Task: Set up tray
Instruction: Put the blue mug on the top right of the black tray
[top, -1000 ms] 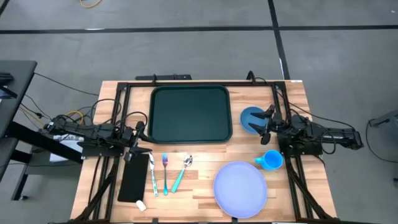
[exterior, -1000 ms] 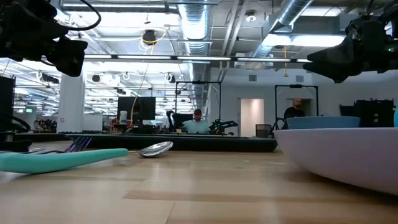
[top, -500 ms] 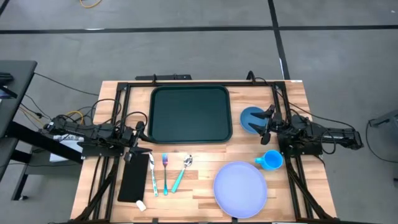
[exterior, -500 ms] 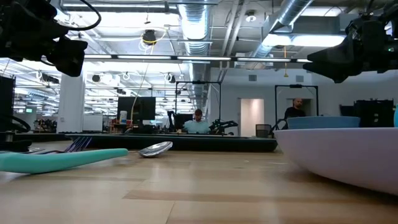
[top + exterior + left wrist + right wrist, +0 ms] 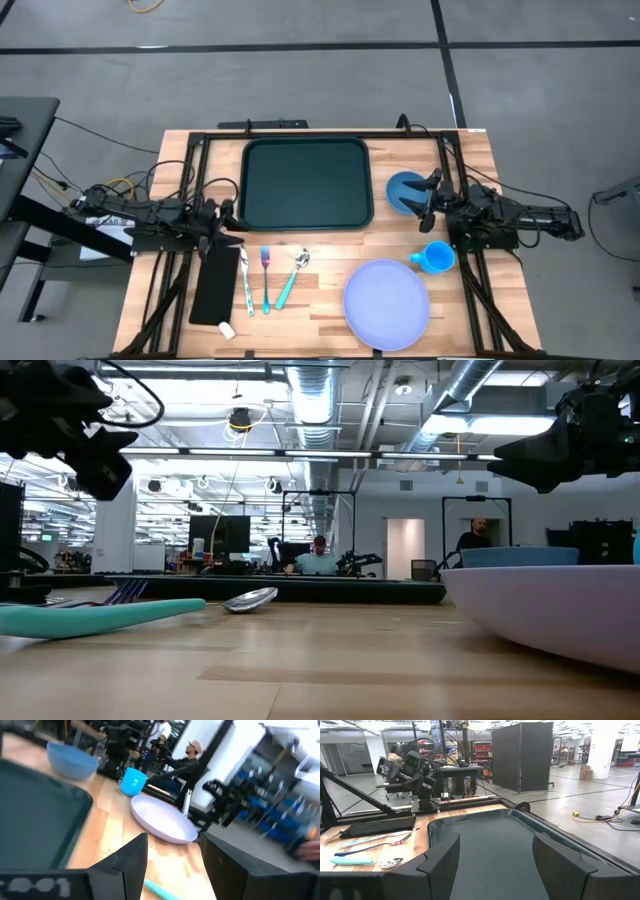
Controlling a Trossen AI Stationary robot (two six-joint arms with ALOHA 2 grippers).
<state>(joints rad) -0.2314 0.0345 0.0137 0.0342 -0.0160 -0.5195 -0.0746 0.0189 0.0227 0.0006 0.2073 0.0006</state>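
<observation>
The dark green tray [image 5: 306, 183] lies flat at the table's far middle; it also shows in the right wrist view [image 5: 495, 840] and the left wrist view [image 5: 35, 815]. My left gripper [image 5: 228, 232] is open and empty, above the table just left of the tray's near left corner, over the far end of the black napkin [image 5: 217, 285]. My right gripper [image 5: 428, 198] is open and empty, over the near right part of the blue bowl [image 5: 403, 190], pointing toward the tray. In their own wrist views both grippers [image 5: 172, 865] [image 5: 495, 855] show open fingers with nothing between them.
A lavender plate [image 5: 387, 303] and a blue cup [image 5: 436, 258] sit near right. A knife [image 5: 246, 282], a fork [image 5: 266, 280] and a spoon [image 5: 291, 280] with teal handles lie side by side right of the napkin. Bare wood lies between the cutlery and the plate.
My left gripper has shifted a little and tipped above the napkin's far end; it stays open. Nothing on the table has moved.
</observation>
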